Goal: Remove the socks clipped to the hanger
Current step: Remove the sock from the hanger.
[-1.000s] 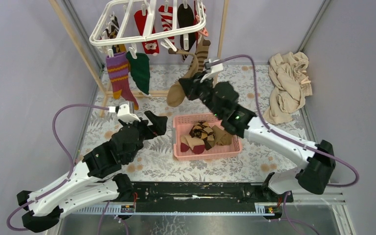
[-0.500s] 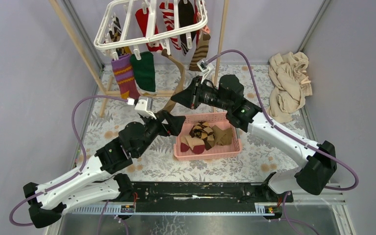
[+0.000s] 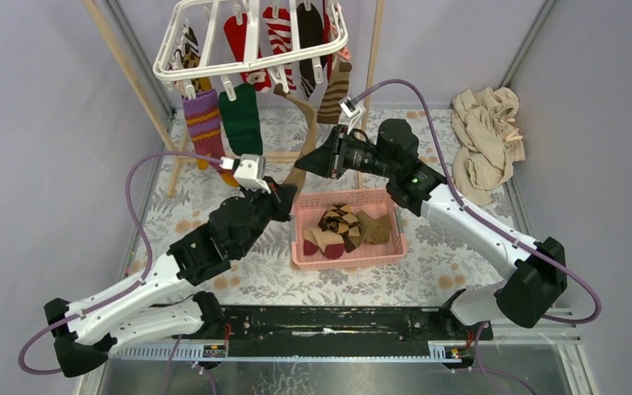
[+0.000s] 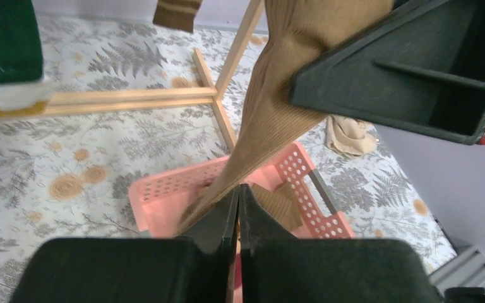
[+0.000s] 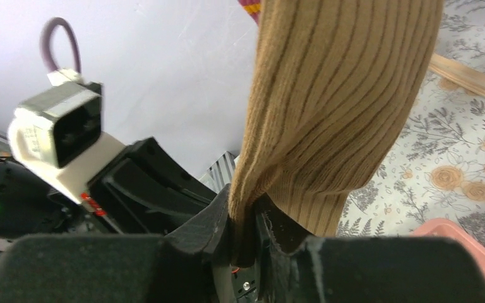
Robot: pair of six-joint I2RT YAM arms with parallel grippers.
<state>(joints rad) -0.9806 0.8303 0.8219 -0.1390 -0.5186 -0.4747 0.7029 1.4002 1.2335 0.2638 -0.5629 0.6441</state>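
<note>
The white hanger hangs at the top with several socks clipped to it. A long tan sock stretches down from one clip. My right gripper is shut on a fold of this tan sock; the ribbed cloth sits between its jaws. My left gripper is just below, at the basket's far left corner. Its jaws are pressed together on the lower edge of the tan sock, and the rest of the cloth runs on behind the left finger.
A pink basket holding several socks lies below both grippers. A purple striped sock, a green sock and a brown striped sock hang nearby. Wooden frame poles flank the hanger. A beige cloth pile lies at the right.
My left arm has reached up and right to the tan sock, and its jaws have gone from wide open to shut. My right gripper has drawn the sock toward me; the hanger has swayed.
</note>
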